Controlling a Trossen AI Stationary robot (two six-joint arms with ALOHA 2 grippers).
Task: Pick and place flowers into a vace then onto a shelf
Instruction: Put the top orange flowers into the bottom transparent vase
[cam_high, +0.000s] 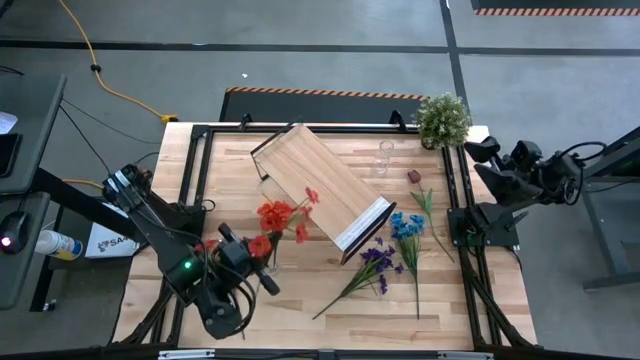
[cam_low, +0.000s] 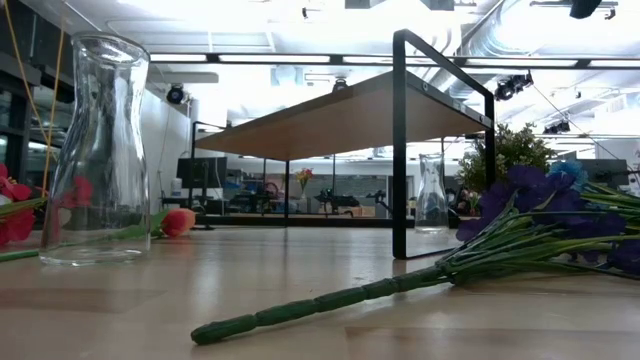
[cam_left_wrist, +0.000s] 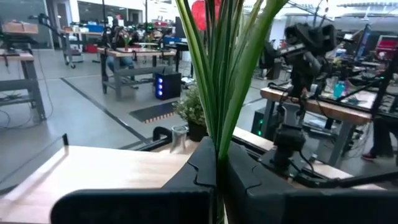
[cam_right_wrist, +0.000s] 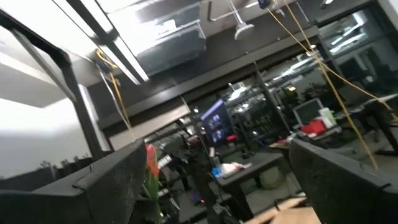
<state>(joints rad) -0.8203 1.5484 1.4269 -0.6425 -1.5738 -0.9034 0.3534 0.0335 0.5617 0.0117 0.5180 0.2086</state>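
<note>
Table count: two arms, two vases, one shelf, one potted plant, loose stems in four colour groups.

Two dark robot arms, one per side. Two clear glass vases: the near one (cam_low: 97, 150), the far one (cam_low: 430, 193). One long light-wood shelf on a dark metal frame (cam_high: 320, 185). One bushy pale-green potted plant (cam_high: 442, 118). Loose artificial flowers: one red-orange cluster (cam_high: 280, 222), one blue stem (cam_high: 407, 226), one purple stem (cam_high: 376, 260), one dark maroon bloom (cam_high: 414, 177); stems within the red cluster cannot be counted.

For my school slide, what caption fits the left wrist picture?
Left end effector shut on green flower stems, red bloom above.
</note>
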